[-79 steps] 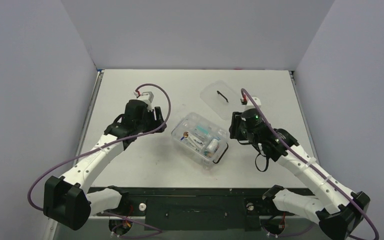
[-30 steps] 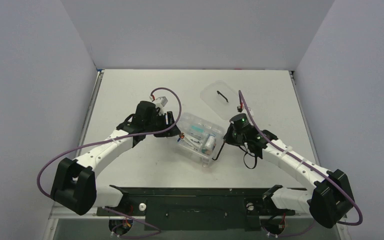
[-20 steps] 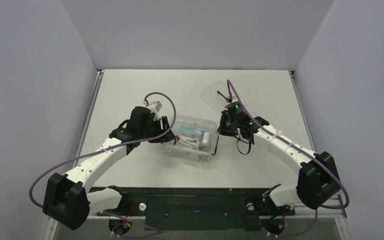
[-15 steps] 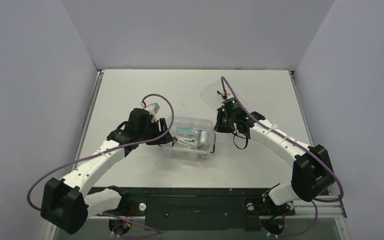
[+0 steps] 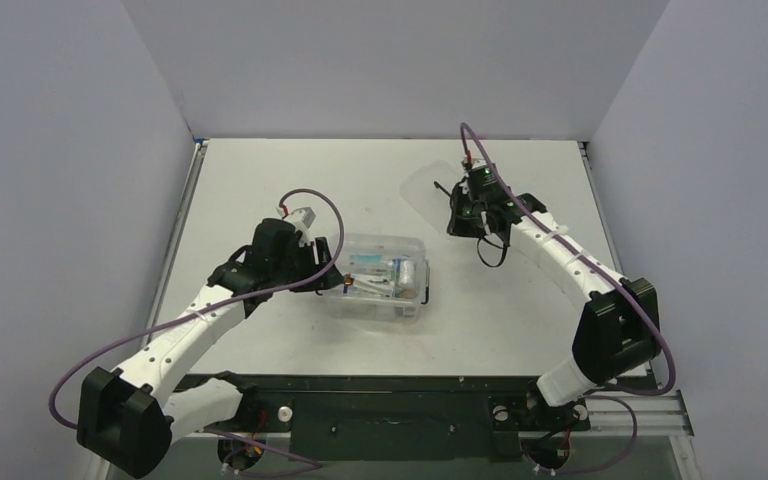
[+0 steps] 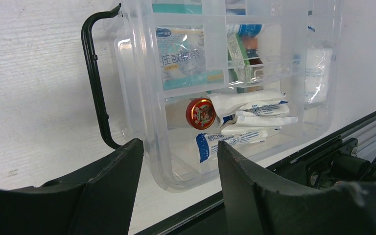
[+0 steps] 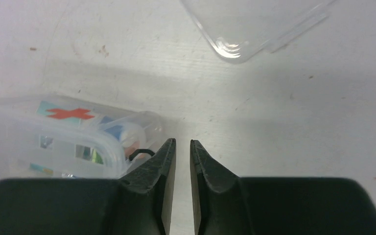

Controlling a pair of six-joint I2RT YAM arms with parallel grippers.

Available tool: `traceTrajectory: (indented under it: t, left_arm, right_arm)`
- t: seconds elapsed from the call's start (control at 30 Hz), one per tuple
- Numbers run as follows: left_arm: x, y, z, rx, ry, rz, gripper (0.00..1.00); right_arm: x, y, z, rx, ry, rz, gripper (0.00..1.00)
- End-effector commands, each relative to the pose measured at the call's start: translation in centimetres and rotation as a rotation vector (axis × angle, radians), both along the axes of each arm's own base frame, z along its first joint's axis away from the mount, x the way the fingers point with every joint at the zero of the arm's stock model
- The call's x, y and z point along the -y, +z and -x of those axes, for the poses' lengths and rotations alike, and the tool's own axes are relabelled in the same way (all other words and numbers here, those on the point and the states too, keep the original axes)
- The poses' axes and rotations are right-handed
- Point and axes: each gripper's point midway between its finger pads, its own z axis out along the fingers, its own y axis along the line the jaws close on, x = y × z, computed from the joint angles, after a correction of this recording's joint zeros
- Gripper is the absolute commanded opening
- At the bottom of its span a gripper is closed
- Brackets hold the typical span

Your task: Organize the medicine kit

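- I am starting at the left jaws. They are standing spread, with a near corner of the medicine kit sitting in the gap. I cannot tell whether the fingers are pressing the plastic or only straddling it.
- The right jaws are sitting almost pressed together, showing only a thin slit and pinching nothing. They are hovering over bare bench, between the kit and the lid.
- The right wrist view is cutting the lid off at its top edge, so I am getting just one rounded corner. From above, the right arm is covering part of the lid.
- The left wrist view is cropping the kit's far end, and the left fingers are hiding part of its near rim beside the black clip.
- The kit is lying uncovered near the middle of the bench, a little to the left. The left jaws are sitting at its left end and the right jaws are hanging well apart from it, by the lid.
- Through the clear wall I am seeing a red round tin touching a heap of white sachets. Beyond them are a packet with blue print and a white roll against the far side.
- Some of the print is coming through large enough for me to read.
- In the right wrist view a red cross is showing on the kit, and the contents there are blurring into coloured patches.
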Motion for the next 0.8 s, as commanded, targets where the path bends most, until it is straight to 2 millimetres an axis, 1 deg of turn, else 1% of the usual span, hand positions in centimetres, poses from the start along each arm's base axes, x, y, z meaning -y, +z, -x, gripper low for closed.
traceTrajectory:
  t: [0.0, 0.03, 0.07, 0.1, 0.13, 0.17, 0.2, 0.23, 0.27, 0.3, 0.33, 0.37, 0.4, 0.43, 0.47, 0.53, 0.63, 0.67, 0.77]
  left_arm:
    - [0.8, 3.3, -0.8, 0.09, -0.015, 0.048, 0.54]
    - [0.8, 3.4, -0.8, 0.091, -0.015, 0.05, 0.54]
    - [0.8, 3.5, -0.8, 0.091, -0.018, 0.051, 0.54]
    - [0.8, 3.4, -0.8, 0.091, -0.019, 0.049, 0.54]
    - [0.8, 3.4, -0.8, 0.091, -0.021, 0.046, 0.54]
    - [0.7, 3.3, -0.8, 0.09, -0.02, 0.043, 0.54]
    - [0.6, 3.2, -0.8, 0.088, -0.021, 0.035, 0.54]
    - [0.5, 3.1, -0.8, 0.086, -0.018, 0.029, 0.54]
    - [0.5, 3.0, -0.7, 0.086, -0.019, 0.025, 0.54]
    - [0.4, 3.0, -0.7, 0.084, -0.018, 0.021, 0.54]
    - [0.3, 3.0, -0.7, 0.085, -0.018, 0.019, 0.54]
    - [0.2, 2.9, -0.6, 0.082, -0.016, 0.013, 0.55]
    - [0.1, 3.1, -0.6, 0.087, -0.014, 0.009, 0.55]
    - [-0.3, 3.1, -0.7, 0.09, -0.003, -0.004, 0.56]
    - [-0.5, 3.3, -0.7, 0.095, -0.001, -0.014, 0.57]
    - [-1.1, 3.5, -0.8, 0.101, 0.013, -0.045, 0.6]
    - [-2.0, 4.1, -1.0, 0.106, 0.029, -0.093, 0.62]
    - [-2.1, 4.5, -1.1, 0.117, 0.03, -0.101, 0.62]
    - [-3.1, 4.7, -1.1, 0.122, 0.05, -0.148, 0.65]
  right_arm:
    - [3.6, 2.7, -2.8, 0.084, -0.06, 0.068, 0.17]
    - [3.6, 3.5, -3.5, 0.104, -0.059, 0.064, 0.2]
    - [4.0, 3.3, -4.0, 0.101, -0.052, 0.08, 0.22]
    - [4.0, 4.2, -4.8, 0.122, -0.051, 0.079, 0.25]
    - [4.1, 3.7, -5.3, 0.111, -0.036, 0.101, 0.26]
    - [4.1, 4.6, -6.1, 0.132, -0.034, 0.101, 0.28]
    - [4.1, 3.8, -6.6, 0.114, -0.02, 0.125, 0.29]
    - [4.1, 4.6, -7.4, 0.134, -0.018, 0.128, 0.3]
    - [4.1, 3.8, -7.9, 0.116, -0.005, 0.153, 0.32]
    - [4.0, 4.5, -8.7, 0.135, -0.002, 0.156, 0.33]
    - [4.1, 3.6, -9.3, 0.122, 0.01, 0.181, 0.34]
    - [4.0, 4.2, -10.0, 0.14, 0.011, 0.186, 0.35]
    - [4.4, 3.2, -10.5, 0.126, 0.01, 0.223, 0.38]
    - [4.6, 3.7, -11.2, 0.142, 0.01, 0.243, 0.41]
    - [4.8, 3.3, -11.9, 0.142, 0.001, 0.27, 0.51]
    - [5.0, 2.7, -12.8, 0.139, 0.014, 0.305, 0.57]
    - [5.2, 1.8, -13.8, 0.136, 0.049, 0.355, 0.58]
    - [5.1, 1.5, -14.2, 0.133, 0.057, 0.363, 0.58]
    - [5.1, 0.4, -14.9, 0.118, 0.092, 0.395, 0.57]
